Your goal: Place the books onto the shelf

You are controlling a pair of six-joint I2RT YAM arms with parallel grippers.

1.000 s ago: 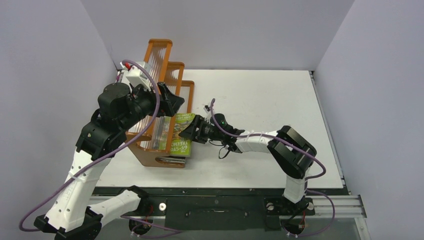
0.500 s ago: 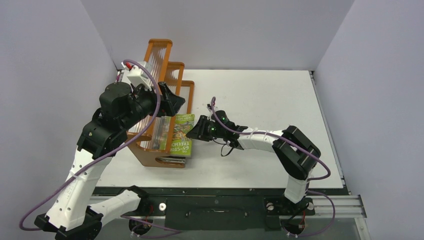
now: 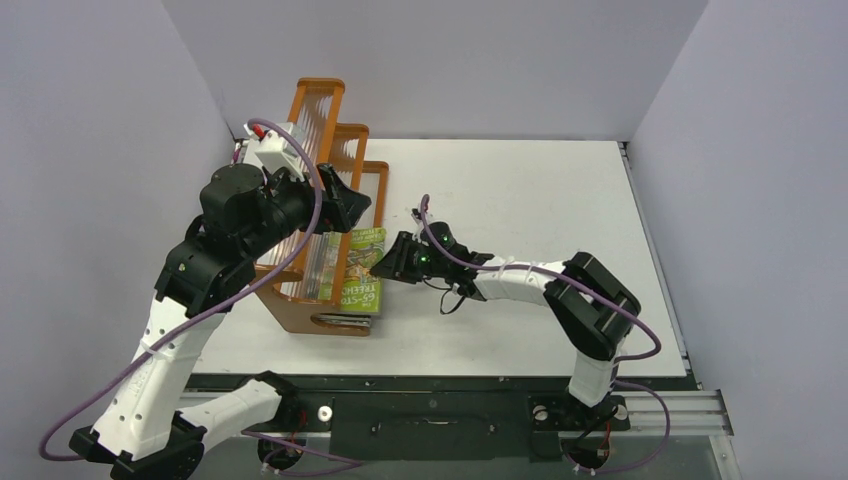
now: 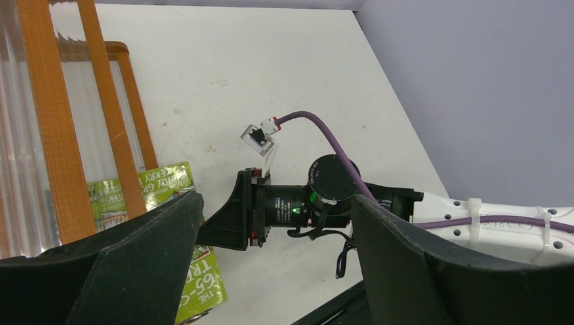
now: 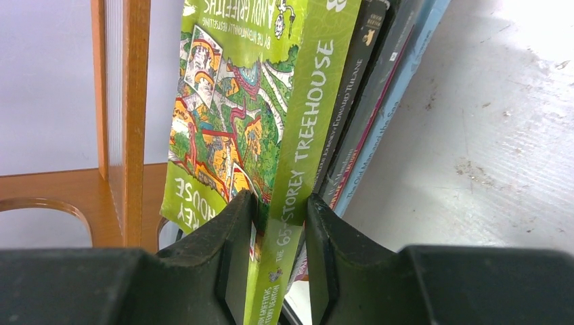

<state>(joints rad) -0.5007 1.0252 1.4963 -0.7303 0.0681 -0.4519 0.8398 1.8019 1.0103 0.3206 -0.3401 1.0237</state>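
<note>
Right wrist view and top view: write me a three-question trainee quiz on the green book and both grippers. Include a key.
1. True or false: the green 65-Storey Treehouse book lies flat with nothing under it.
2. Pick one. The right gripper is: A) open above the book; B) shut on the book's spine edge; C) shut on a cable.
3. Fill in: the left gripper hangs over the wooden shelf with its jaws ____.

Key: 1 false, it lies flat on top of other books; 2 B; 3 open.
</note>
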